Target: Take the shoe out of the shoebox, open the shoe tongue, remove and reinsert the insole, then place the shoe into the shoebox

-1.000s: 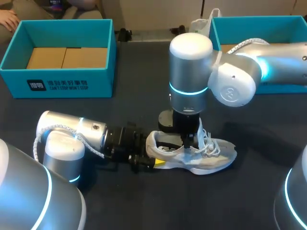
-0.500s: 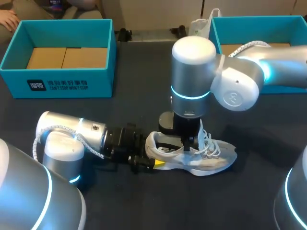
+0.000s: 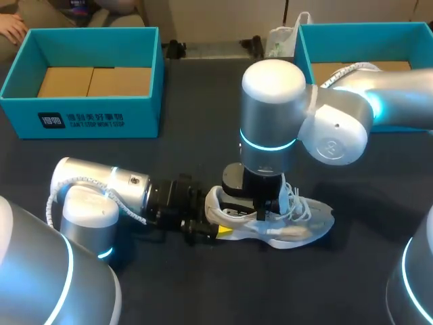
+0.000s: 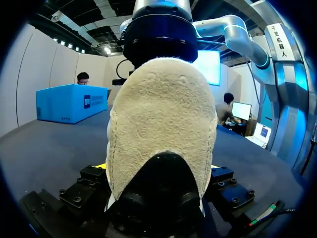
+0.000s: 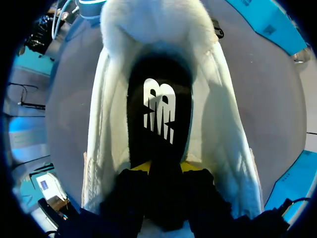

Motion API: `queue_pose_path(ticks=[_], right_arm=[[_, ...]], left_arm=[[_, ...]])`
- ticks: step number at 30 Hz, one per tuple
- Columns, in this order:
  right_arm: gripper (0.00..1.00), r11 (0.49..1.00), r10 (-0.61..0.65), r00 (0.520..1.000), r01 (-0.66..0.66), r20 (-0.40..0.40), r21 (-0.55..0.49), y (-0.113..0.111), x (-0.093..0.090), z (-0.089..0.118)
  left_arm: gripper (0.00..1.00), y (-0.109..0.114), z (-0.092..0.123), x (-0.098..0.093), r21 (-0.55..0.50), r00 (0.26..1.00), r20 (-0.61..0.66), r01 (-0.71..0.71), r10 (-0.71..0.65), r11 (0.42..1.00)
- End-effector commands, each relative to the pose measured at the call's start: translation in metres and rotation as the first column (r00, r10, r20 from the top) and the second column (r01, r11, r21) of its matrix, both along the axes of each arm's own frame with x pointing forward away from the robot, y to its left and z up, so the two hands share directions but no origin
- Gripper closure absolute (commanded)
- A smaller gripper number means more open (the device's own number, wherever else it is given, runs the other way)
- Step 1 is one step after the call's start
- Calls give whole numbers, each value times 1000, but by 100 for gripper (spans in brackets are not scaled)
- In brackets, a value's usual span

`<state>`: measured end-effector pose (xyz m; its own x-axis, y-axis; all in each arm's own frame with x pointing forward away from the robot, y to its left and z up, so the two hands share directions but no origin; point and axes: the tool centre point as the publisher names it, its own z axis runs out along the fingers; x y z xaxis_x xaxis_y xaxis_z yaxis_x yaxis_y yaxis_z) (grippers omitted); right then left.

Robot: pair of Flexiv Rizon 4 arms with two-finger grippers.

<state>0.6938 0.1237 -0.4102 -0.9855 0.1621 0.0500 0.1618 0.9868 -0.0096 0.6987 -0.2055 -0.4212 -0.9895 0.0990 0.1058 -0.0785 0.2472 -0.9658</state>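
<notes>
Shoe (image 3: 298,223) sits on the desk (image 3: 169,284), left gripper (image 3: 215,229) clamped on its heel as an anchor (judged: stops sliding), right gripper (image 5: 167,171) down in the opening over the black insole (image 5: 158,109), its grip not discernible.

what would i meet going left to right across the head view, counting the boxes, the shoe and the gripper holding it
left shoebox → left gripper at the heel → shoe → right shoebox
</notes>
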Motion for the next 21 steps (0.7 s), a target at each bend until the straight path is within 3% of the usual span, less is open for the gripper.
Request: queue_pose_path(ticks=[1,8,11,12,13,21], right_arm=[[70,1000,-1,1000,1,10,3,2,-13,-9],[69,1000,6,997,-4,-76,31,5,-7,-32],[85,999,1,995,3,-101,38,6,-9,-36],[95,999,-5,993,9,-115,37,5,-10,-36],[100,999,-6,993,10,-115,33,4,-12,-36],[100,999,-19,994,25,-110,48,-3,-29,-12]], left_arm=[[100,-1,1,3,1,1000,-1,-4,4,1000],[100,-1,1,3,1,1000,-1,-4,4,1000],[100,-1,1,3,1,1000,-1,-4,4,1000],[100,-1,1,3,1,1000,-1,-4,4,1000],[100,-1,1,3,1,1000,-1,-4,4,1000],[100,-1,1,3,1,1000,-1,-4,4,1000]])
